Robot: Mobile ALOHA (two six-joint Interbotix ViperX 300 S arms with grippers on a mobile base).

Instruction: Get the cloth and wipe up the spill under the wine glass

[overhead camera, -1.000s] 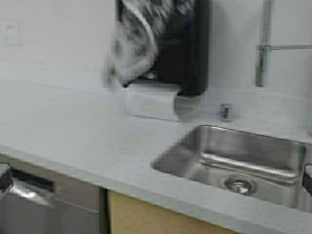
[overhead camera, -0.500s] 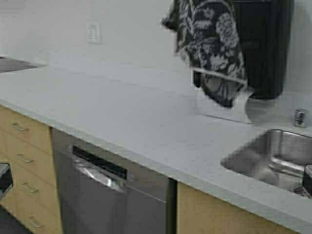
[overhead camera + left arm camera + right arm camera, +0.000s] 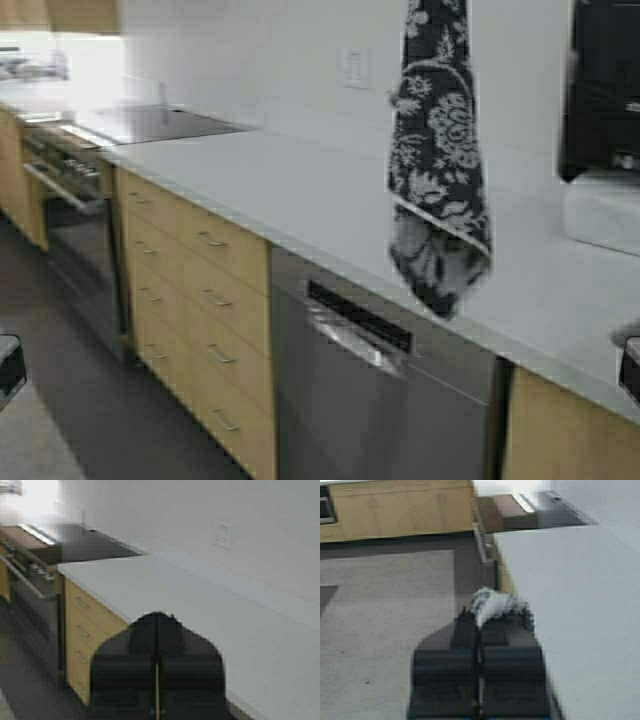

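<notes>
A long pale countertop [image 3: 330, 200] is running from about ten o'clock to four o'clock across the high view, over wooden drawers [image 3: 190, 290], a steel dishwasher [image 3: 380, 390] and, at far nine o'clock, an oven [image 3: 70, 210] with a dark cooktop [image 3: 160, 122] on top. At two o'clock a black paper towel dispenser [image 3: 605, 90] is hanging on the wall. In front of it all the cloth [image 3: 437, 160] is dangling from twelve o'clock down past the counter's front edge, its top end running out of the picture, so the grip is not showing in this view. The right gripper [image 3: 479, 630] is showing closed in its own wrist view, its fingers pressed together with a tuft of grey-and-white fabric bunched at the tips; it appears to be pinching the cloth by one end. The left gripper [image 3: 156, 645] is sitting with its fingers together, holding nothing, facing the counter. The wine glass and the spill are not appearing in any view. The cloth looks light, limp and prone to swinging; a pinch well into a bunched corner seems the safest hold, and it will likely need spreading flat before wiping.
</notes>
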